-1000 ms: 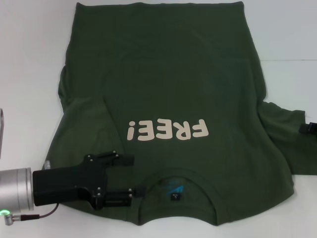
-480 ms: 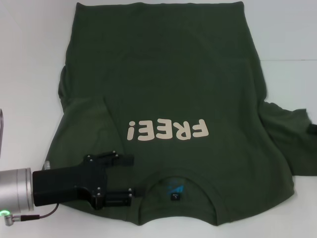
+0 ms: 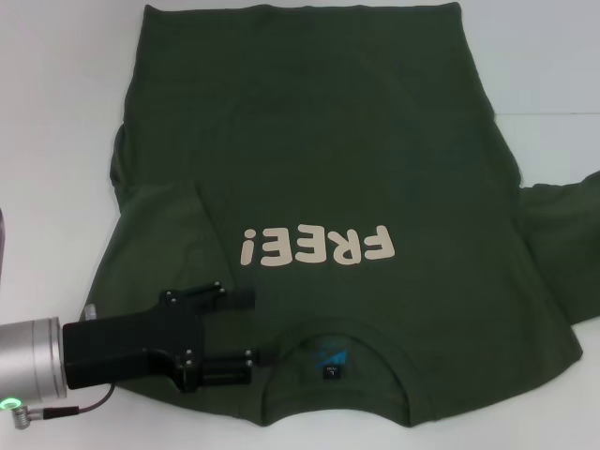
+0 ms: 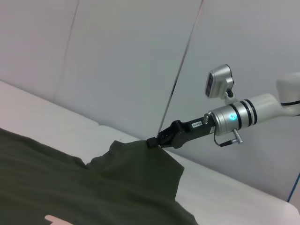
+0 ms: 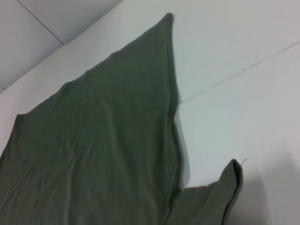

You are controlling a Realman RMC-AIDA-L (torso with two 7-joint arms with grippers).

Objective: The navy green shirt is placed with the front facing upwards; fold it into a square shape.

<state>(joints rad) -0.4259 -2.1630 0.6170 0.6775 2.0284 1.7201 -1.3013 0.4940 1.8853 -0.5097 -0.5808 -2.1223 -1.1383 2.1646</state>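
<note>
Lying face up on the white counter, the navy green shirt has no fold finished. Its sleeve is pinched in the closed right pincer, lifted; the left pincer, fingers parted, rests beside the collar.

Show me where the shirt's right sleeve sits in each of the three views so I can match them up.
Head view: the right sleeve runs off the right edge of the navy green shirt.
Left wrist view: the sleeve rises to a peak, pinched by the right gripper.
Right wrist view: the sleeve shows as a small flap near the corner; gripper unseen.
Shared landmark: the side hem running from sleeve to shirt bottom.
</note>
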